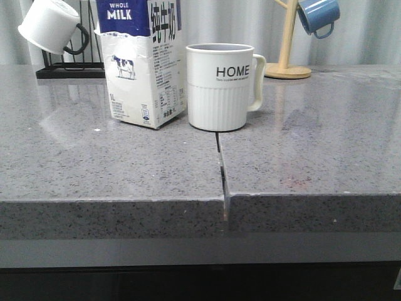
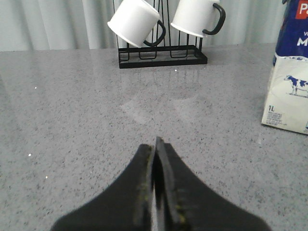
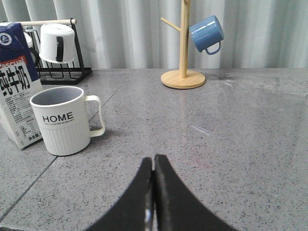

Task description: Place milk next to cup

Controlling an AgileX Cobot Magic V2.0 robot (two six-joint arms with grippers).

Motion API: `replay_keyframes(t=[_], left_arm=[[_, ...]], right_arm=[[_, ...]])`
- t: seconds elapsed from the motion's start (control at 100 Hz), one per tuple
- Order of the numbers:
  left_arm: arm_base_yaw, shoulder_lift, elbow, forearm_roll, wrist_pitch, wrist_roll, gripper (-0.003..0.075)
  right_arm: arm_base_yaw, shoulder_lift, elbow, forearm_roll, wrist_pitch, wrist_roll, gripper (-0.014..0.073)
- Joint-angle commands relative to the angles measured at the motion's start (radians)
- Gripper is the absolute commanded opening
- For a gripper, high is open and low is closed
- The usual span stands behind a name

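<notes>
The milk carton [image 1: 143,63] stands upright on the grey counter, white with a blue top band and a cow picture. The white HOME cup [image 1: 220,86] stands just to its right, a small gap between them, handle to the right. Both also show in the right wrist view, the milk [image 3: 17,86] and the cup [image 3: 62,120]. The milk's edge shows in the left wrist view [image 2: 288,91]. My left gripper [image 2: 155,144] is shut and empty over bare counter. My right gripper [image 3: 153,161] is shut and empty, well off from the cup. Neither gripper shows in the front view.
A black wire rack [image 2: 163,53] with two plain white mugs [image 2: 137,21] stands at the back left. A wooden mug tree [image 1: 287,44] with a blue mug [image 1: 318,15] stands at the back right. A seam [image 1: 221,166] runs through the counter below the cup.
</notes>
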Motion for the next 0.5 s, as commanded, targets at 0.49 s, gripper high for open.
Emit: replay_keyframes(t=[0.49], left_arm=[[0.224, -0.218, 0.169, -0.041, -0.103, -0.01, -0.0021]], right_arm=[[-0.005, 0.01, -0.022, -0.001, -0.072, -0.005, -0.0067]])
